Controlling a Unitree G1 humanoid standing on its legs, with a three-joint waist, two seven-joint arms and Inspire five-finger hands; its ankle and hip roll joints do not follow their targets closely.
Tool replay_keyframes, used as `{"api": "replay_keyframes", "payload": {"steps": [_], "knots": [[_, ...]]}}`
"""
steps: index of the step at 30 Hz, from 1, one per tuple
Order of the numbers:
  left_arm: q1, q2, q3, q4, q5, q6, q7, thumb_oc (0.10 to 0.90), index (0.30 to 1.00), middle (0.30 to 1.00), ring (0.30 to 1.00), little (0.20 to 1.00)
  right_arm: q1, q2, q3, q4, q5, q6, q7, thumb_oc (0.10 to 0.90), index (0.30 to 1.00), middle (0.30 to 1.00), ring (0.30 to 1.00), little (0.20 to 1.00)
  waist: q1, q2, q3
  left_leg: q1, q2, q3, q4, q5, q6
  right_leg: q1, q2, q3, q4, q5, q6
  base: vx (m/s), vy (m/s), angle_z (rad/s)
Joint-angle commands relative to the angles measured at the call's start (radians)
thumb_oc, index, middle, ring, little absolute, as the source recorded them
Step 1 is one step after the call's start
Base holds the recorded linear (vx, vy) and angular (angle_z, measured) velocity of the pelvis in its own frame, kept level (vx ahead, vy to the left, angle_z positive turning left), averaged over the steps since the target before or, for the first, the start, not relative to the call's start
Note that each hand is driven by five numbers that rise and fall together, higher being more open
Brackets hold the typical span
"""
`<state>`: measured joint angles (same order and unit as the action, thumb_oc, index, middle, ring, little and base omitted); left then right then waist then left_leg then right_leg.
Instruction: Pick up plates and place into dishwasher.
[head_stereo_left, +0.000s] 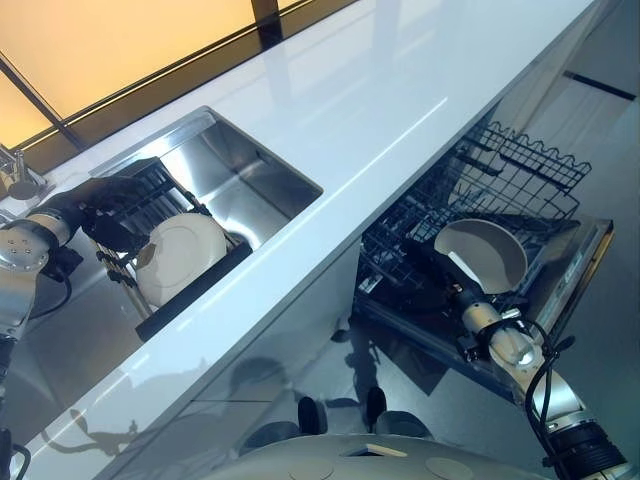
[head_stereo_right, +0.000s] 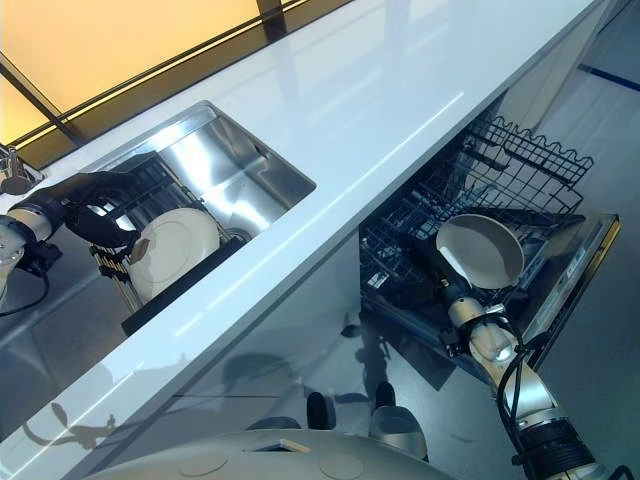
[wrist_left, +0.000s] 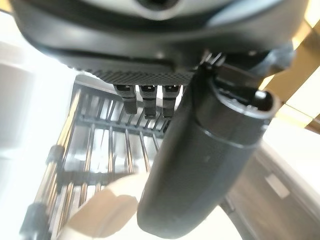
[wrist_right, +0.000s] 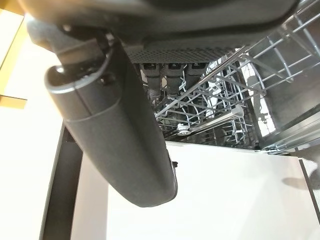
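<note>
Plates first, please — where do they stand?

— One white plate (head_stereo_left: 178, 255) stands on edge in the dark wire rack (head_stereo_left: 150, 205) set in the steel sink (head_stereo_left: 255, 185), at the left of the white countertop (head_stereo_left: 400, 90). A second, greyish plate (head_stereo_left: 483, 252) is at the right, over the wire basket (head_stereo_left: 470, 190) of the open dishwasher (head_stereo_left: 580, 265), tilted, with its face turned up and toward the near side.

— The left hand?

— The left hand (head_stereo_left: 100, 205) is at the rack, just left of and beyond the white plate. Its fingers curl down over the rack's wires beside the plate's rim; whether they grip the plate or merely touch it, I cannot tell. In the left wrist view the thumb (wrist_left: 200, 165) lies across in front of the plate's pale edge.

— The right hand?

— The right hand (head_stereo_right: 425, 262) is low at the plate's near-left edge — fingers and thumb spread wide, not clamped on the rim. In the right wrist view the white cabinet front lies directly under the thumb (wrist_right: 115, 135), with the basket's wires beyond.
</note>
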<state>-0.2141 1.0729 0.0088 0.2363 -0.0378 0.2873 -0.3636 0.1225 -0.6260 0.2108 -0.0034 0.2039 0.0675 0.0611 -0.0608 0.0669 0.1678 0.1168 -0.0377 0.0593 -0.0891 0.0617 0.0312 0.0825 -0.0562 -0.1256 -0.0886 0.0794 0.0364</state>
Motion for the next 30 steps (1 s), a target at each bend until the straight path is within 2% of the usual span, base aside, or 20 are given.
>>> {"api": "replay_keyframes", "payload": {"steps": [1,3,5,11,14,19,23,27,30], "knots": [[-0.115,0.099,-0.036,0.001,-0.027,0.011,-0.052,0.800,0.900,0.900,0.900,0.900,-0.097,-0.011,0.052,-0.112,-0.003,-0.084,0.033,0.800,0.900,0.900,0.900,0.900,-0.012,0.011,-0.053,0.009,-0.048,0.035,0.014,-0.064,-0.027,0.012,0.018,0.020,0.054,-0.075,0.079,0.03,0.003,0.05],[-0.141,0.080,-0.088,0.018,-0.062,0.032,-0.092,0.800,0.900,0.900,0.900,0.900,-0.103,-0.012,0.065,-0.102,-0.003,-0.084,0.030,0.800,0.900,0.900,0.900,0.900,-0.016,0.011,-0.051,0.010,-0.048,0.035,0.014,-0.064,-0.025,0.011,0.018,0.021,0.059,-0.076,0.079,0.03,0.004,0.03],[-0.154,0.050,-0.128,0.032,-0.106,0.047,-0.088,0.800,0.900,0.900,0.900,0.900,-0.109,-0.014,0.076,-0.092,0.001,-0.085,0.027,0.800,0.900,0.900,0.900,0.900,-0.022,0.011,-0.048,0.012,-0.049,0.035,0.014,-0.063,-0.024,0.010,0.020,0.024,0.062,-0.077,0.080,0.05,0.008,0.02],[-0.204,-0.026,-0.177,0.062,-0.205,0.042,-0.054,0.800,0.900,0.900,0.900,0.900,-0.107,-0.005,0.091,-0.071,-0.002,-0.090,0.024,0.800,0.900,0.900,0.900,0.900,-0.042,0.009,-0.047,0.015,-0.049,0.048,0.011,-0.065,-0.021,0.007,0.021,0.035,0.067,-0.079,0.080,0.07,0.001,-0.01],[-0.246,-0.055,-0.217,0.077,-0.202,0.074,-0.081,0.800,0.900,0.900,0.900,0.900,-0.106,0.000,0.100,-0.061,-0.009,-0.095,0.017,0.800,0.900,0.900,0.900,0.900,-0.055,0.011,-0.044,0.013,-0.049,0.057,0.011,-0.065,-0.019,0.000,0.022,0.043,0.074,-0.079,0.080,0.07,-0.003,-0.01],[-0.292,-0.085,-0.294,0.154,-0.114,0.108,-0.111,0.800,0.900,0.900,0.900,0.900,-0.112,-0.003,0.118,-0.059,-0.012,-0.092,0.005,0.800,0.900,0.900,0.900,0.900,-0.076,0.018,-0.035,0.013,-0.053,0.071,0.011,-0.069,-0.014,-0.010,0.023,0.058,0.081,-0.079,0.082,0.06,0.006,-0.06],[-0.294,-0.095,-0.337,0.202,-0.061,0.145,-0.223,0.800,0.900,0.900,0.900,0.900,-0.105,-0.021,0.118,-0.061,-0.007,-0.088,0.012,0.800,0.900,0.900,0.900,0.900,-0.093,0.024,-0.024,0.011,-0.055,0.083,0.012,-0.070,-0.011,-0.018,0.025,0.073,0.084,-0.076,0.086,0.06,0.010,-0.11],[-0.272,-0.112,-0.340,0.204,-0.134,0.155,-0.274,0.800,0.900,0.900,0.900,0.900,-0.081,-0.031,0.106,-0.064,-0.010,-0.090,0.031,0.800,0.900,0.900,0.900,0.900,-0.112,0.030,-0.012,0.010,-0.055,0.099,0.012,-0.073,-0.009,-0.025,0.027,0.088,0.084,-0.074,0.090,0.05,0.020,-0.11],[-0.263,-0.130,-0.339,0.187,-0.179,0.176,-0.253,0.800,0.900,0.900,0.900,0.900,-0.069,-0.029,0.103,-0.059,-0.018,-0.096,0.038,0.800,0.900,0.900,0.900,0.900,-0.123,0.034,-0.001,0.011,-0.056,0.107,0.012,-0.075,-0.006,-0.030,0.029,0.101,0.087,-0.074,0.094,0.04,0.026,-0.13]]}}
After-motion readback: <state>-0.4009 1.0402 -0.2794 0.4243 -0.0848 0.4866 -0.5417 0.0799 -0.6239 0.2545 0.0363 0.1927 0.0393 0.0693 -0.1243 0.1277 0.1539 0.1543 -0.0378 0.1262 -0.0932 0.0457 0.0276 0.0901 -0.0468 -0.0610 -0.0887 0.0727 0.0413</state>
